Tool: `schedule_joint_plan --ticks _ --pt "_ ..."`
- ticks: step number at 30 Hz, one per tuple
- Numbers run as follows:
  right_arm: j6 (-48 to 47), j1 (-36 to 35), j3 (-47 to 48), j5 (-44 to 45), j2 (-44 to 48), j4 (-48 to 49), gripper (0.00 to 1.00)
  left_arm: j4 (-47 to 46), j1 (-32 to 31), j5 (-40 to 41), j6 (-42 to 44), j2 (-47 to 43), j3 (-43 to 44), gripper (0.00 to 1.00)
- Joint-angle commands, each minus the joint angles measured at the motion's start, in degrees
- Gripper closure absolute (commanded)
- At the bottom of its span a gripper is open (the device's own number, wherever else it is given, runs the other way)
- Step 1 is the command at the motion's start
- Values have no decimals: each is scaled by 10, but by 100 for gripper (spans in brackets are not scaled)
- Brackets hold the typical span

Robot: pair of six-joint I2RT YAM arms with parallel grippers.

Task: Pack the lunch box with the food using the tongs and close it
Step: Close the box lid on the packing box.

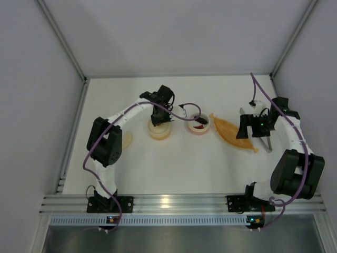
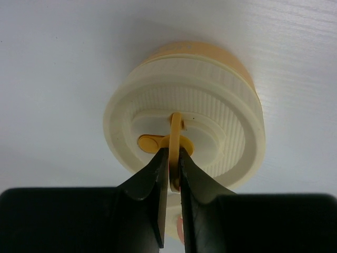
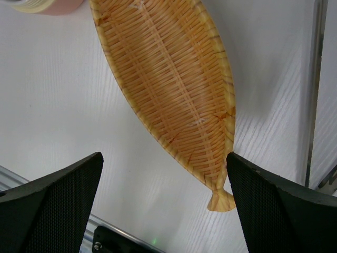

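Tongs (image 1: 268, 144): grey metal on the table (image 1: 174, 168), just right of the wicker tray's tail and mostly hidden under the right arm. Cannot tell whether they are spread or pressed together. Right gripper (image 3: 164, 158) hangs over the tail end of the boat-shaped wicker tray (image 3: 168, 79), fingers wide apart, gripping nothing. Food (image 1: 199, 123): red and dark bits sit in the uncovered pink bowl (image 1: 192, 130), just left of the tray. Further left, the left gripper (image 2: 174, 154) has its fingers nearly together, pinching the upright yellow tab (image 2: 176, 125) on the cream lid (image 2: 210, 100). That lid sits on the orange container (image 2: 210, 52) beside the pink bowl.
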State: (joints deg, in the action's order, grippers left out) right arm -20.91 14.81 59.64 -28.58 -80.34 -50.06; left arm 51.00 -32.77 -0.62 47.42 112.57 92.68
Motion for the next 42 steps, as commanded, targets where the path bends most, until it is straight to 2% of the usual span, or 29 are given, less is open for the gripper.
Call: schedule_joint_plan --ticks 1,9,13,14,16,27,31,32,34,35,39,42 --pt "-6 7 15 -9 11 10 1 7 9 -14 21 6 -30 80" --pt "-4 7 16 -12 14 9 1 28 9 -39 14 -29 -24 74" --pt "-3 7 16 -14 15 10 1 35 9 -42 10 -39 -22 64" --pt "-3 7 16 -15 16 10 1 35 8 -44 7 -45 -22 58" --pt "-3 7 15 -16 15 10 1 40 9 -51 3 -52 -17 54" --pt "-3 7 12 -17 17 13 1 76 10 -106 -34 -58 35 51" --pt "-5 7 8 -17 18 13 1 92 37 -152 -83 -49 92 60" --pt "-6 7 7 -17 19 14 1 98 46 -177 -110 -38 109 67" --pt "-6 7 4 -17 19 15 1 128 82 -209 -144 -25 165 73" --pt "-5 7 2 -18 20 16 1 132 90 -223 -158 -15 178 82" --pt "-4 7 1 -22 19 19 0 107 101 -157 -203 -17 174 94" --pt "-3 7 2 -24 18 19 1 82 89 -92 -217 -26 131 97"
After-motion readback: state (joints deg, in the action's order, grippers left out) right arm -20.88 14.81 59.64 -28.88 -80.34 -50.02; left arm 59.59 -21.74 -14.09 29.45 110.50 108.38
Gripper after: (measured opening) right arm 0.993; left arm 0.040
